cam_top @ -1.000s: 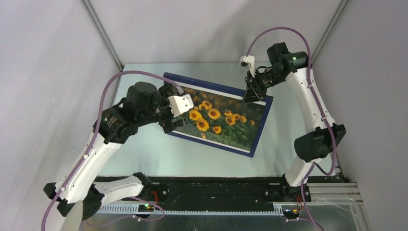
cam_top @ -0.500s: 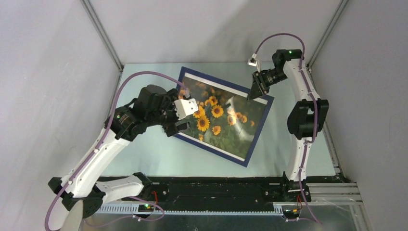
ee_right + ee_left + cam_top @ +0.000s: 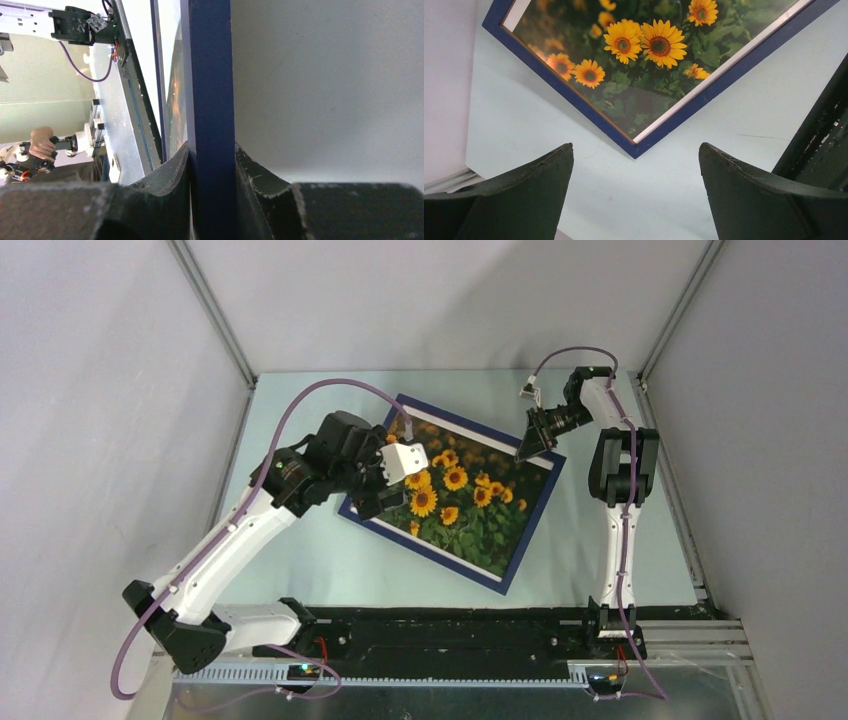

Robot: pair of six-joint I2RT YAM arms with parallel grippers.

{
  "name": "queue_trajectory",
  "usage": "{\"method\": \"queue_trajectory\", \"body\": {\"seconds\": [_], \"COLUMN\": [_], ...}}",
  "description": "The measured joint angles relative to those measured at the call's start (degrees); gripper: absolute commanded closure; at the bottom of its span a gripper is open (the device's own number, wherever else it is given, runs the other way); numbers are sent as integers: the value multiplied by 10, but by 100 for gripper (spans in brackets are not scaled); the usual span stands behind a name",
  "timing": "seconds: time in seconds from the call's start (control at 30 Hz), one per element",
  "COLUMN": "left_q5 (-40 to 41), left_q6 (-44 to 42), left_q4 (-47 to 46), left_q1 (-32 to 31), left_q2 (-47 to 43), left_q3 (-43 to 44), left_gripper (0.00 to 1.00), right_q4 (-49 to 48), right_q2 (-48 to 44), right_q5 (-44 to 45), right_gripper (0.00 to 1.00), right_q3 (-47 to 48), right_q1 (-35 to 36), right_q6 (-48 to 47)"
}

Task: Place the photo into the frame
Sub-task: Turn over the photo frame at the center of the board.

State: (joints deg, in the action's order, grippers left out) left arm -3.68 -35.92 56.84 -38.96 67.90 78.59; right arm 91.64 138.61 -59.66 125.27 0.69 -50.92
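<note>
The frame (image 3: 528, 526) is held tilted over the table with its dark blue face up, turned at an angle. The sunflower photo (image 3: 465, 502) shows inside it behind the pane. My right gripper (image 3: 530, 447) is shut on the frame's far right rail; the right wrist view shows the blue rail (image 3: 210, 90) pinched between both fingers. My left gripper (image 3: 378, 502) is open and empty, hovering over the frame's left part. In the left wrist view the frame's near corner (image 3: 636, 148) and the photo (image 3: 644, 45) lie beyond the fingertips (image 3: 559, 155).
The pale green table (image 3: 300, 560) is walled by grey panels on three sides. A black rail (image 3: 450, 625) with the arm bases runs along the near edge.
The frame has been lowered and now lies flatter, shifted toward the near side. My right arm has folded down with it. My left arm has moved lower.
</note>
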Motion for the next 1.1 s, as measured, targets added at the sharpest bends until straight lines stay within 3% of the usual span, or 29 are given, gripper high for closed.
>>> {"method": "queue_trajectory", "body": {"seconds": [0.53,0.77,1.1], "left_q5": [-10,-11,-12], "left_q6": [2,10,15], "left_q4": [-13,-15,-19], "left_q1": [2,4,5], "left_q2": [33,42,44], "left_q3": [0,-1,-1], "left_gripper": [0,0,0], "right_q4": [-4,-23,-78], "right_q2": [33,47,49], "right_q5": [4,57,163], "right_gripper": [65,59,36], "right_q3": [2,2,-9], "right_q1": [-16,-23,-25], "right_q6": [-3,4,27]}}
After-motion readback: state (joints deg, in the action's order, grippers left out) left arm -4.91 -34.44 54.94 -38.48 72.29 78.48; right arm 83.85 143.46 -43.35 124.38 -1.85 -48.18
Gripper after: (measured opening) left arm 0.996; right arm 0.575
